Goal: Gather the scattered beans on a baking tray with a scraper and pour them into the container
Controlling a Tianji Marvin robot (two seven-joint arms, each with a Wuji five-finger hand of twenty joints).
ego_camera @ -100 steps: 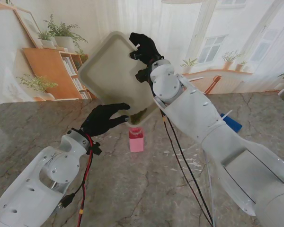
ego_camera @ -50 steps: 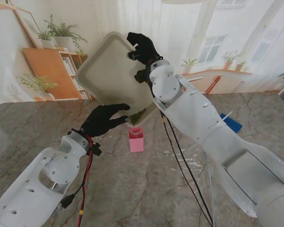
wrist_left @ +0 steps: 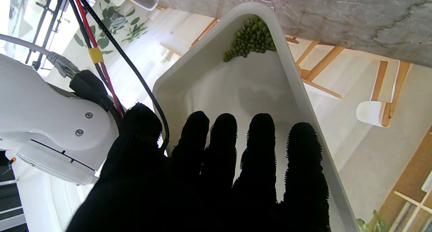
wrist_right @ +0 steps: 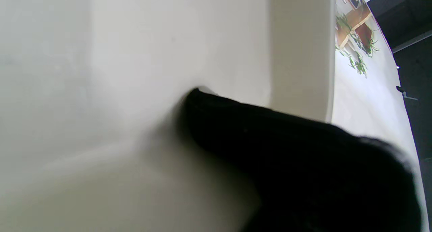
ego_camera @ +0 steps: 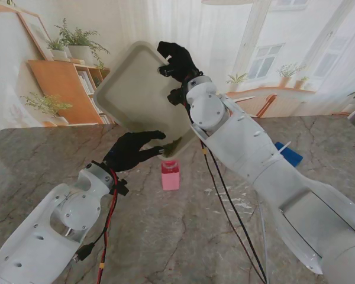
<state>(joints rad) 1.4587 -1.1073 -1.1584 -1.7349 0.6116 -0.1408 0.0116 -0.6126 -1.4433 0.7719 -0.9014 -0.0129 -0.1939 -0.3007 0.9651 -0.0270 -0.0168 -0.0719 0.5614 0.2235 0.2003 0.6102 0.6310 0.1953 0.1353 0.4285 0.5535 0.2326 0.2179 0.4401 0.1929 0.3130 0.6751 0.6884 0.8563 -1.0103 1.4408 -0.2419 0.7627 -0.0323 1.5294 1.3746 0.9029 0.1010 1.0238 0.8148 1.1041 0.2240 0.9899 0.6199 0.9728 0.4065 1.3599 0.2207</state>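
Above the table: the baking tray is lifted and tilted steeply, one corner pointing down toward the pink container.
Beans: the green beans are collected in that lowest corner of the tray; in the stand view they show as a green patch just over the container.
Container: it stands upright on the marble table, between the two arms, with its mouth right under the tray corner.
Right hand: the right hand grips the upper edge of the tray; the right wrist view shows one black finger pressed flat on the tray surface.
Left hand: the left hand is at the lower edge of the tray, its fingers stretched side by side along the tray floor; it supports the tray, not clenched.
Blue object: a blue thing lies on the table behind the right arm, partly hidden; I cannot tell what it is.
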